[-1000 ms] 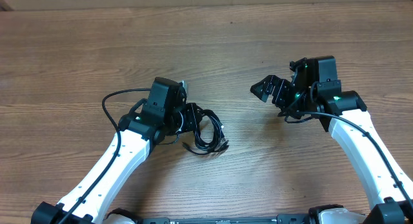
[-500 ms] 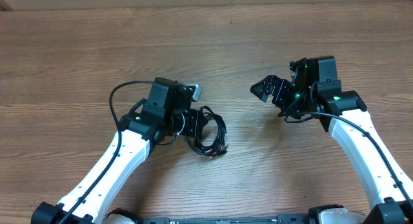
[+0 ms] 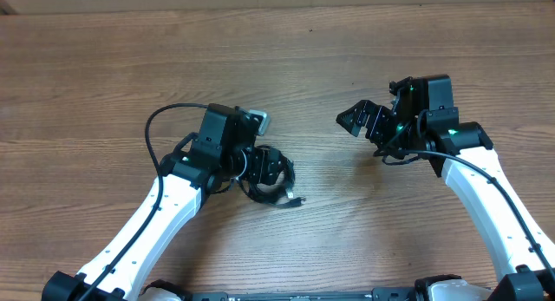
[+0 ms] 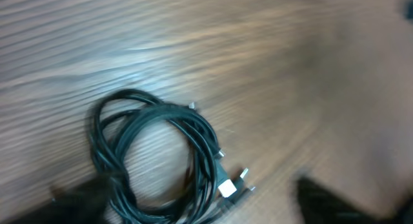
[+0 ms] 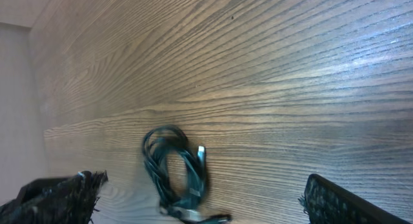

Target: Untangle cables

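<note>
Left fingers (image 4: pixel 335 201) and right fingers (image 5: pixel 348 204) stand released, empty. Cables (image 4: pixel 205 146) lie coiled; the next move likely pinches one plug end (image 4: pixel 227 187).

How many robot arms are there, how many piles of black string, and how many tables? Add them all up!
Robot arms: 2, the left arm and the right arm
Tangled piles of cord: 1, the cables
Wooden tables: 1, the table
Total: 4
</note>
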Motion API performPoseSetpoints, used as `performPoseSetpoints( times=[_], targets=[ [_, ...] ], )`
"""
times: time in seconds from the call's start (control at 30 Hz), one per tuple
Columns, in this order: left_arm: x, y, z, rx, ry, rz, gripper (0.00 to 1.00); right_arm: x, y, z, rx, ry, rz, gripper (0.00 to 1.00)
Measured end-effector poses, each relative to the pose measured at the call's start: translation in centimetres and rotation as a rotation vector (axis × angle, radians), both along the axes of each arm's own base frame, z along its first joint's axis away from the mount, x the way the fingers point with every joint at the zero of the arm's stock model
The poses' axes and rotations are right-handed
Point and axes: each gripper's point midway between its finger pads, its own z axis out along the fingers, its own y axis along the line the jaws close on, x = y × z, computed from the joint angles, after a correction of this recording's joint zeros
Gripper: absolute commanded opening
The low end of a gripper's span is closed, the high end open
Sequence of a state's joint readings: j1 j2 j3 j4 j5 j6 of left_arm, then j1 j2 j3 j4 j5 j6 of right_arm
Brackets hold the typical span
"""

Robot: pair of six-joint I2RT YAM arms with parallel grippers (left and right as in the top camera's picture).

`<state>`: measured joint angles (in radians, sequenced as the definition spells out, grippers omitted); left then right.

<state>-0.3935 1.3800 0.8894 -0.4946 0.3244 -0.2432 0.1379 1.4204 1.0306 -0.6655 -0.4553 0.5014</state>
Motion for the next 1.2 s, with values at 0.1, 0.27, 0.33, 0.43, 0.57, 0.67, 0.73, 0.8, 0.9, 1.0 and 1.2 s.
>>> performPoseSetpoints(
  times=[0.1, 0.27, 0.33, 0.43, 0.57, 0.67, 0.73, 0.8, 0.9, 1.0, 1.2],
  targets=[
    [0.9, 1.6, -0.5, 0.037, 0.022, 0.153, 1.00, 0.0, 0.0, 0.0, 0.000, 0.000, 0.000, 1.00],
    [1.3, 3.1, -0.9, 0.056, 0.060, 0.318, 1.00, -0.1, 0.0, 0.0, 0.001, 0.005, 0.001, 1.00],
    [1.0, 3.6, -1.2, 0.074, 0.079, 0.353, 1.00, -0.3, 0.1, -0.1, 0.004, 0.012, 0.003, 1.00],
    [0.9, 4.3, -1.7, 0.093, 0.102, 0.407, 0.72, -0.3, 0.1, -0.1, 0.008, 0.013, 0.006, 1.00],
    [2.0, 4.3, -2.5, 0.099, 0.093, 0.436, 0.58, -0.3, 0.1, 0.0, 0.009, 0.012, 0.006, 1.00],
    [2.8, 4.0, -4.1, 0.103, 0.107, 0.450, 0.59, -0.3, 0.1, -0.1, 0.009, 0.014, 0.006, 1.00],
    [2.9, 3.9, -5.3, 0.110, 0.138, 0.460, 0.66, -0.4, 0.1, -0.1, 0.008, 0.018, 0.007, 1.00],
    [2.7, 4.0, -6.8, 0.125, 0.185, 0.484, 0.69, -0.6, 0.1, -0.2, 0.006, 0.028, 0.006, 1.00],
    [2.6, 4.0, -8.3, 0.132, 0.223, 0.514, 0.66, -0.7, 0.1, -0.3, 0.006, 0.032, 0.006, 1.00],
    [2.8, 4.0, -8.9, 0.127, 0.236, 0.537, 0.63, -0.7, 0.1, -0.3, 0.006, 0.033, 0.007, 1.00],
    [4.1, 3.5, -8.3, 0.071, 0.204, 0.581, 0.63, -0.7, 0.1, -0.3, 0.006, 0.033, 0.006, 1.00]
  ],
)
